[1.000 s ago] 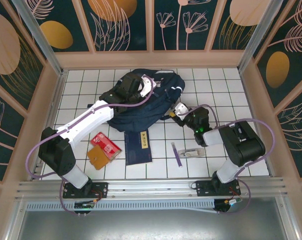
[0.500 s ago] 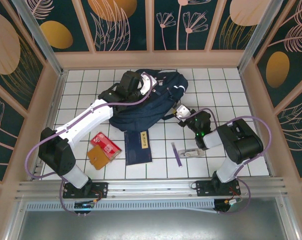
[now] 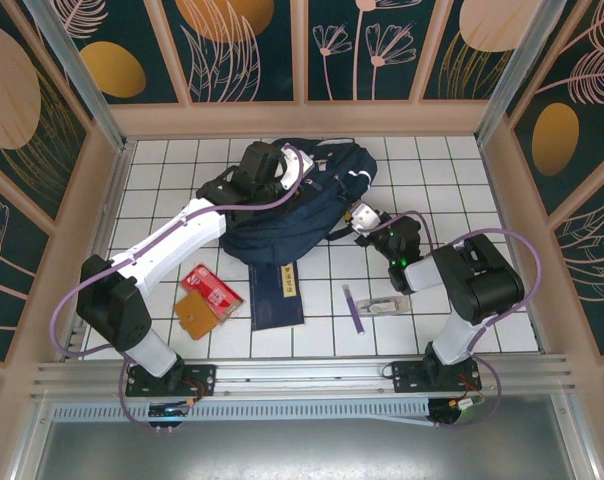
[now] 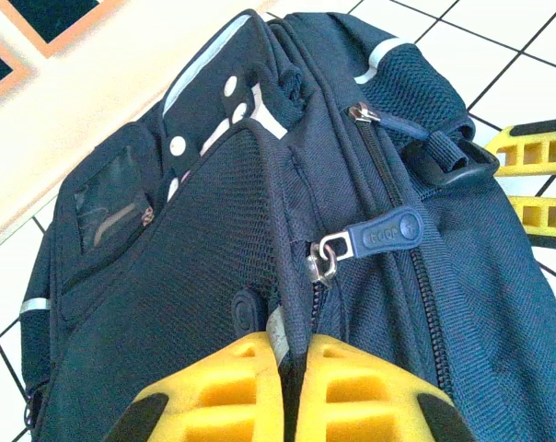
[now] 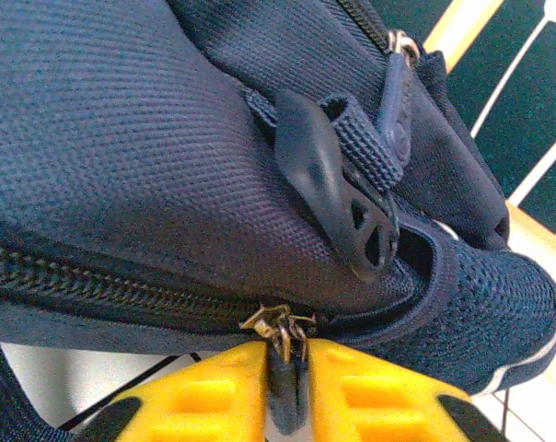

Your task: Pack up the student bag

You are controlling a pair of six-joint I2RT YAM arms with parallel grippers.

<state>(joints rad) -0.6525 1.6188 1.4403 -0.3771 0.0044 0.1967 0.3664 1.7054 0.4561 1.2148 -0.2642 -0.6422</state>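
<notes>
Right pincer (image 5: 285, 368) on zipper pull (image 5: 280, 331); left pincer (image 4: 289, 348) on student bag (image 4: 186, 230) fabric

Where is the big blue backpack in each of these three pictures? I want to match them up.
Top external: the student bag lies far-centre on the tiled table, between both arms.
Left wrist: centre and left, just above the left gripper.
Right wrist: across the upper part, above the right gripper, shut on its zipper pull.
Shared landmark: the black strap buckle, seen in both wrist views.
</notes>
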